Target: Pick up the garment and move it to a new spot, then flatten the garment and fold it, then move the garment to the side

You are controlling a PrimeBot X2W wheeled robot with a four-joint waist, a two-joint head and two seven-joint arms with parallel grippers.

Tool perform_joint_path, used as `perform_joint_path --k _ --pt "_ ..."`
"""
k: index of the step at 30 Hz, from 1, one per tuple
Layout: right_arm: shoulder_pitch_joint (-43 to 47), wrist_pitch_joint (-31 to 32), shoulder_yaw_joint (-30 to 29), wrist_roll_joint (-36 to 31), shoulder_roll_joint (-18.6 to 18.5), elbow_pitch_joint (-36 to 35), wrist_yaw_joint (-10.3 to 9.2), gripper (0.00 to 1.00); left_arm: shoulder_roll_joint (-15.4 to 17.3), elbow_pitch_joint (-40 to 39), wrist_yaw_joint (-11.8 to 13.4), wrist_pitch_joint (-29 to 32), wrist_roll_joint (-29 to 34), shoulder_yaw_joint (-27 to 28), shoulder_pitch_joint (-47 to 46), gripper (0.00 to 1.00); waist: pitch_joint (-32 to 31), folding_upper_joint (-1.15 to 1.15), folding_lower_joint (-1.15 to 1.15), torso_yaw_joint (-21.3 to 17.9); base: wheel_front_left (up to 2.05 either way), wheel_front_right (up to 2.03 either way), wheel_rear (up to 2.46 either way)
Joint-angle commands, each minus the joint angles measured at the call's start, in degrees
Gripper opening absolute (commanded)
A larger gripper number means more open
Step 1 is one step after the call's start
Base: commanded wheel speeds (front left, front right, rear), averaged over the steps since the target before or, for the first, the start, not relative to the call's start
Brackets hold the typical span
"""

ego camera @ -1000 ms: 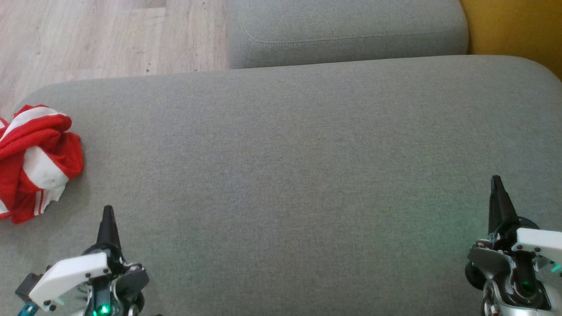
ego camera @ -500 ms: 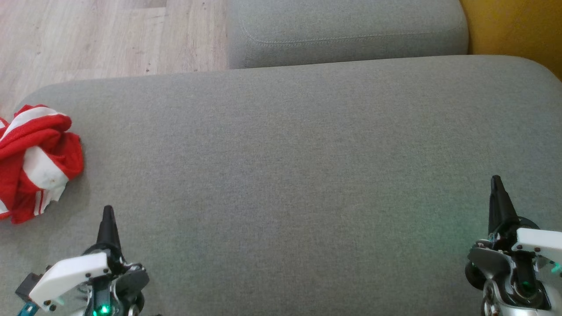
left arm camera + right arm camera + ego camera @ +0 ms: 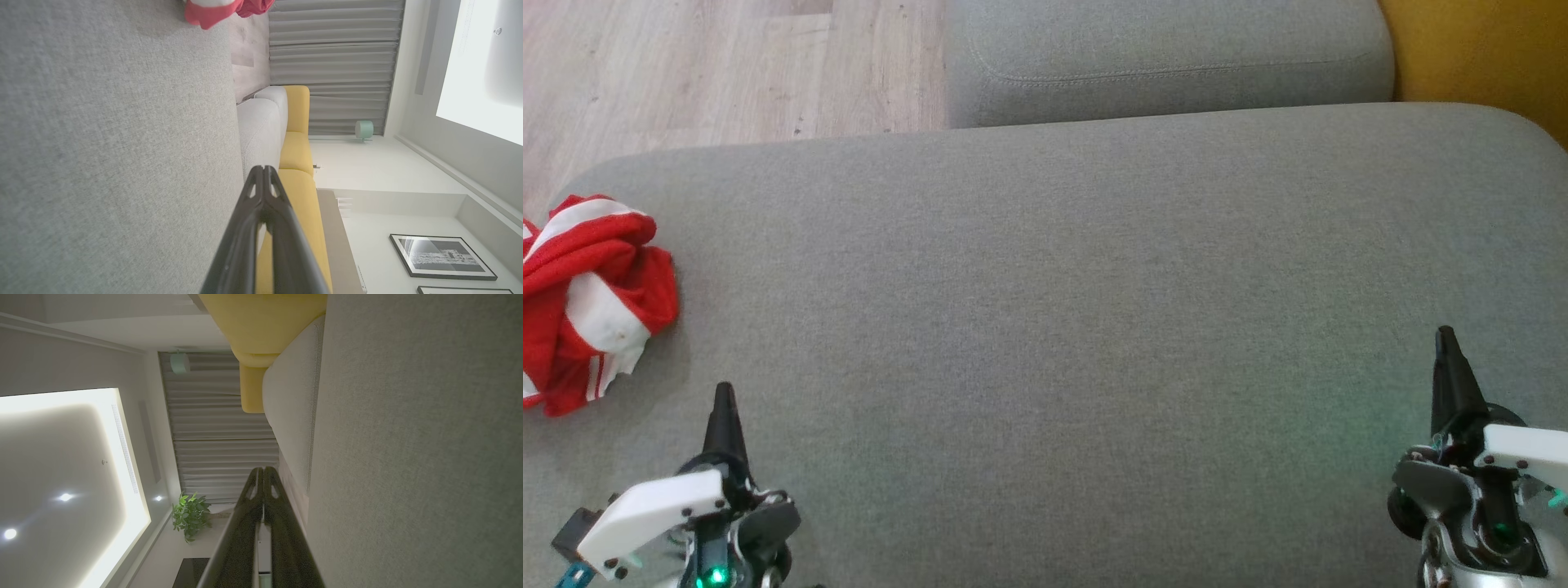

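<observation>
The garment (image 3: 592,298) is a crumpled red-and-white striped piece lying at the far left edge of the grey sofa cushion (image 3: 1078,310). A corner of the garment (image 3: 222,10) shows at the top of the left wrist view. My left gripper (image 3: 723,396) hovers low at the lower left, just right of and nearer than the garment, apart from it, shut with nothing in it. My right gripper (image 3: 1445,339) stands at the lower right over bare cushion, shut and empty. Each wrist view shows its own fingertips pressed together: left gripper (image 3: 263,168), right gripper (image 3: 262,469).
A second grey cushion (image 3: 1168,57) lies beyond the big one. Wooden floor (image 3: 711,65) is at the upper left, past the cushion's edge. A yellow sofa part (image 3: 1486,49) borders the upper right. The wide middle of the big cushion is bare.
</observation>
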Motion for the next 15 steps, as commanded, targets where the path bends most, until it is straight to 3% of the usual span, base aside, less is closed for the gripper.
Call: perform_joint_path --k 1,15 --pt "-1.0 0.3 1.2 0.4 -0.3 -2.3 0.23 0.00 0.4 -2.1 -0.4 0.2 -0.3 2.2 -1.0 0.00 0.0 0.00 0.00 0.0 0.00 0.00 0.00" --pt "-1.0 0.3 1.2 0.4 -0.3 -2.3 0.23 0.00 0.4 -2.1 -0.4 0.2 -0.3 2.2 -1.0 0.00 0.0 0.00 0.00 0.0 0.00 0.00 0.00"
